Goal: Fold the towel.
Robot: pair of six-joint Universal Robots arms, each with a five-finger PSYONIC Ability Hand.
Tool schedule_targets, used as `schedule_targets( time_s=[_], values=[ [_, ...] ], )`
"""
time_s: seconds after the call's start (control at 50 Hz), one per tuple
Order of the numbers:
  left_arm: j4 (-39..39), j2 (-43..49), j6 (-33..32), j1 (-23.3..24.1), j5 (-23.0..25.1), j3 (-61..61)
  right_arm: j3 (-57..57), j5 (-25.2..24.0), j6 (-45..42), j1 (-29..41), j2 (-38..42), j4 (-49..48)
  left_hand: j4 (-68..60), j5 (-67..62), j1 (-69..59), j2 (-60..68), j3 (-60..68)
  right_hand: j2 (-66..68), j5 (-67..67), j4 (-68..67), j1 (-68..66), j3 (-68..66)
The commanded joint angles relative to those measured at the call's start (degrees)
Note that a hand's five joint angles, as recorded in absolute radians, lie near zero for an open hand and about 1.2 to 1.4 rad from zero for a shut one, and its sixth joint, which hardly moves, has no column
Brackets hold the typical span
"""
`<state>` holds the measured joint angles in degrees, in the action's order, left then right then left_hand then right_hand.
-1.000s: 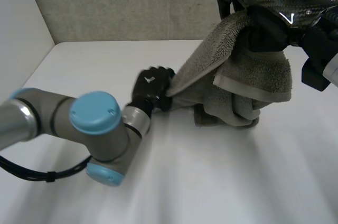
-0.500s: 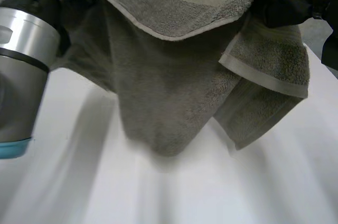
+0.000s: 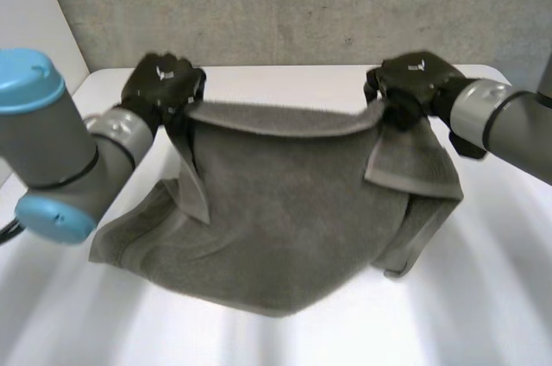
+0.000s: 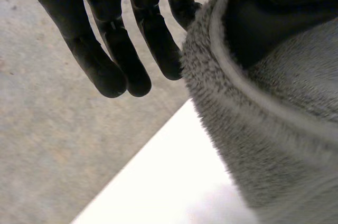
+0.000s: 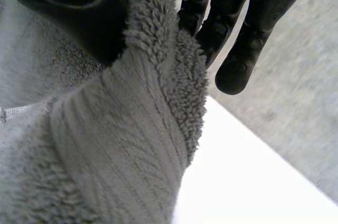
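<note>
Right hand [image 5: 248,23]: black thumb [image 5: 68,7] pressed onto one face of the grey towel [image 5: 121,145], fingers [image 5: 211,28] down the other side, the thick pile edge pinched between them. Towel hangs from this grasp, with a flat woven band running across the terry. Beyond the fingertips, the white counter [image 5: 248,182] meets a grey concrete surface [image 5: 306,102].

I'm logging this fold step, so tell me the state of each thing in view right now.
Towel: unfolded, top edge stretched between both hands, lower part on the table.
Left hand: raised, pinching one end of the top edge, fingers nearly straight.
Right hand: raised, pinching the other end against its thumb.
</note>
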<state>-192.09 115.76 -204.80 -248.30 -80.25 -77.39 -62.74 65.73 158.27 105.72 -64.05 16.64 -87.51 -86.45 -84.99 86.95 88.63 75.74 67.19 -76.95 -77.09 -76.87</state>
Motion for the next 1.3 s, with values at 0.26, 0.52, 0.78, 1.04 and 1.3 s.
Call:
schedule_targets(
  time_s=[0.26,0.52,0.78,1.04,1.3],
  values=[
    [-28.25,-7.48,1.34,-0.34,-0.7,5.76,-9.51,0.98,11.97,0.46,-9.43,-45.38,7.51,16.45,4.99,-6.95,-8.63,4.26,2.81,-3.05,-2.91,-3.13],
    [-21.66,-9.15,-1.39,-1.39,0.01,-15.69,-6.43,-6.23,8.1,-2.8,-6.0,-5.48,7.51,16.45,4.99,-6.95,-8.63,4.26,2.81,-3.05,-2.91,-3.13],
    [-20.16,-3.96,-7.18,3.44,0.01,-27.29,-10.12,3.16,-10.44,-2.53,7.18,10.08,7.51,16.45,4.99,-6.95,-8.63,-6.44,-7.89,7.65,7.79,7.57],
    [-20.16,-4.14,-7.28,3.88,-0.26,-27.82,-21.09,3.7,-10.35,-2.01,2.89,0.52,7.51,16.45,4.99,-6.95,-8.63,-36.55,-38.0,37.75,37.9,37.68],
    [-20.25,-3.87,-6.93,3.88,-0.26,-27.91,-36.58,4.05,-6.4,0.81,-8.81,-12.07,7.51,16.45,4.99,-6.95,-8.63,-65.74,-67.19,66.95,67.09,66.87]
  ],
)
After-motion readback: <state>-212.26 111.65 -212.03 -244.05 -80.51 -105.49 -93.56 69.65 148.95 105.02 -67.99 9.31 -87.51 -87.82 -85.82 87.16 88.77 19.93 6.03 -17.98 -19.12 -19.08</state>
